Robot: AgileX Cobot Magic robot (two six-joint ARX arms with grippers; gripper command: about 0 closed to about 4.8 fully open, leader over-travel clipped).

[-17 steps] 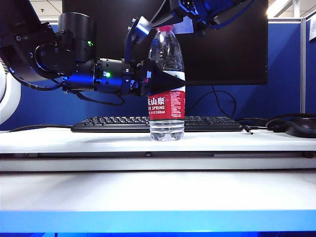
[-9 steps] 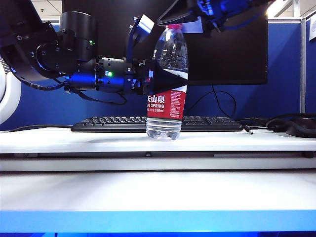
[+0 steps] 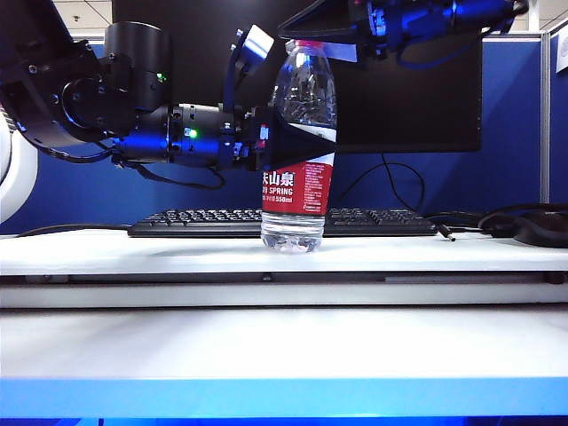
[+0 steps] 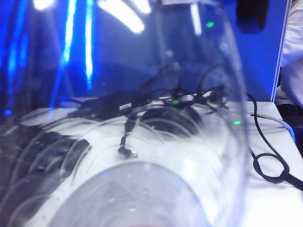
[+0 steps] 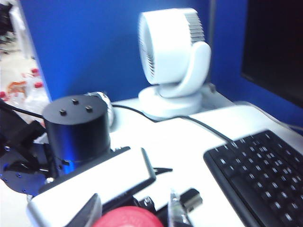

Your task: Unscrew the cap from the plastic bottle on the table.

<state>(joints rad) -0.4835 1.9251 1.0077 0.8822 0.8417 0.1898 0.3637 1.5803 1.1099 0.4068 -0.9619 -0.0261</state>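
The plastic bottle (image 3: 300,186) stands on the table (image 3: 284,355), leaning a little to the right. My left gripper (image 3: 304,145) reaches in level from the left and is shut on its middle, one black finger across the top of the red label. In the left wrist view the clear ribbed bottle (image 4: 142,156) fills the picture and hides the fingers. My right gripper (image 3: 312,42) comes down from the upper right onto the red cap (image 3: 308,44). In the right wrist view the cap (image 5: 128,218) sits between its two fingers (image 5: 90,210), held.
A black keyboard (image 3: 284,222) lies behind the bottle under a dark monitor (image 3: 399,98). A mouse and cables (image 3: 524,226) are at the right. The right wrist view shows a white fan (image 5: 175,61) and the left arm's black wrist (image 5: 78,127).
The bottle's top has leaned to the right and its base has slid slightly left. The right gripper has turned over the cap. The left gripper has kept its hold.
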